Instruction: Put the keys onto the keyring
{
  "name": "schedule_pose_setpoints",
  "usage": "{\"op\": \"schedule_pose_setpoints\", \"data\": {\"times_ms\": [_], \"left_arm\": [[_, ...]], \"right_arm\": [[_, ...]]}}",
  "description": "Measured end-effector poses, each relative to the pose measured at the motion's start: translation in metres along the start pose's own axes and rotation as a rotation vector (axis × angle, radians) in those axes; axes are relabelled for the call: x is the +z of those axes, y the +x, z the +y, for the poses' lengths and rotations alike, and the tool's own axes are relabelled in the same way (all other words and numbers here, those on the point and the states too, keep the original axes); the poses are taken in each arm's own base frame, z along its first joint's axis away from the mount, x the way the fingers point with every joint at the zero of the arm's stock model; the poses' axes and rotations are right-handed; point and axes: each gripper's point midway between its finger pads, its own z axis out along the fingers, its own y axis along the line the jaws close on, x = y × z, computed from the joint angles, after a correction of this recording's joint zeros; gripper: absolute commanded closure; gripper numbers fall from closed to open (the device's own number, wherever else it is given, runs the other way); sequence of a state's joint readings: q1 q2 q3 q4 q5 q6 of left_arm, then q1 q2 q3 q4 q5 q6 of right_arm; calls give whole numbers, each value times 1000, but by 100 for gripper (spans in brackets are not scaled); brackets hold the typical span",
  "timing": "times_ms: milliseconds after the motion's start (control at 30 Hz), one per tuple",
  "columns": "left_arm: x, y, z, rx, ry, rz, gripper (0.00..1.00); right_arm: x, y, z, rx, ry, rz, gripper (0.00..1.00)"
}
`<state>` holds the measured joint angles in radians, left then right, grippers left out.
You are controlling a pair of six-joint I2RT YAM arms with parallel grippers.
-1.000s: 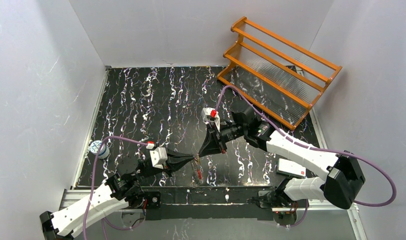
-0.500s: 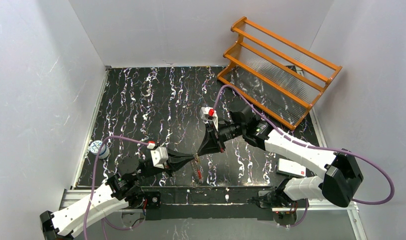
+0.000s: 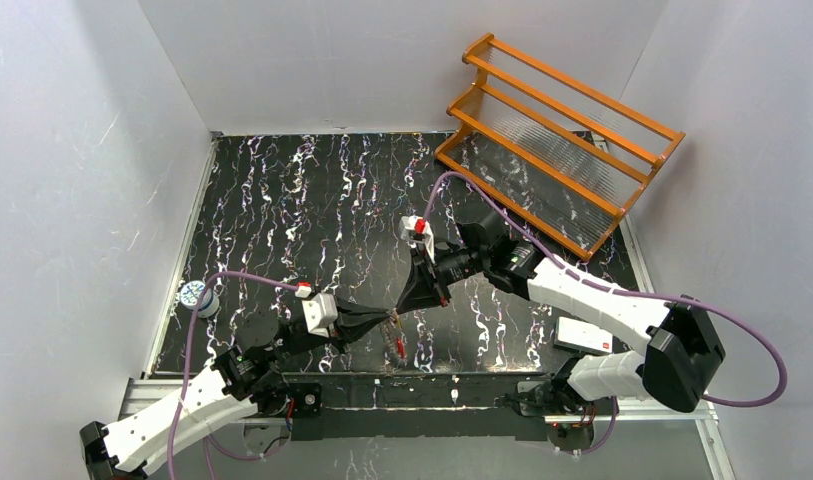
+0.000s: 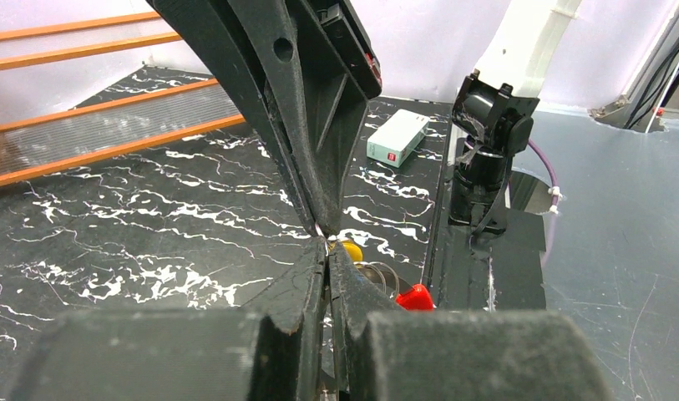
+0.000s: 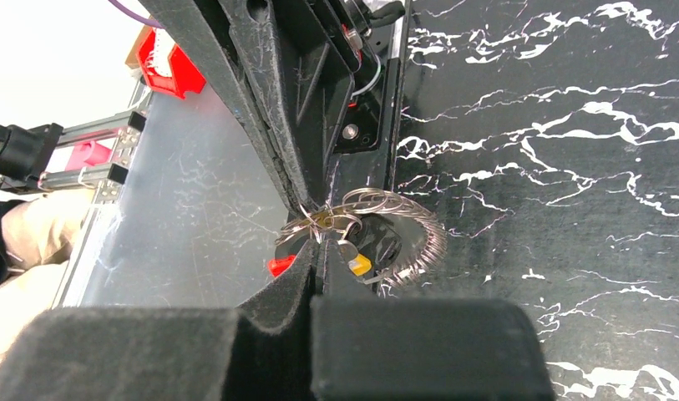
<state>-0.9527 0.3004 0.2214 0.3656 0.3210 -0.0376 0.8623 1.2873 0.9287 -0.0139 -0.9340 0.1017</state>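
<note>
Hovering tip to tip near the table's (image 3: 312,200) front edge, I have the right gripper (image 3: 401,307) clenched on a yellow key and the left gripper on the keyring (image 5: 428,242). Its wire loops and red section hang just under the fingertips, and I cannot pick any other key out of that tangle. Open tabletop lies beyond the fingers, with the orange rack (image 3: 557,140) well apart and the white box (image 3: 582,335) beside the right forearm.
</note>
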Motion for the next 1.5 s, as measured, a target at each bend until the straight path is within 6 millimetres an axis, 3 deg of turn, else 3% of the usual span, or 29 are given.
{"op": "schedule_pose_setpoints", "data": {"times_ms": [700,1333,1433,1500], "left_arm": [[0,8,-5,2,30,30,100],[2,-1,-9,23,59,-12,100],[1,2,-8,20,54,-34,100],[1,8,-7,5,43,-41,100]], "right_arm": [[-1,9,0,75,-64,37,99],[-2,28,-18,149,-20,79,99],[-9,34,-32,161,45,65,89],[-16,48,-46,181,115,61,70]]}}
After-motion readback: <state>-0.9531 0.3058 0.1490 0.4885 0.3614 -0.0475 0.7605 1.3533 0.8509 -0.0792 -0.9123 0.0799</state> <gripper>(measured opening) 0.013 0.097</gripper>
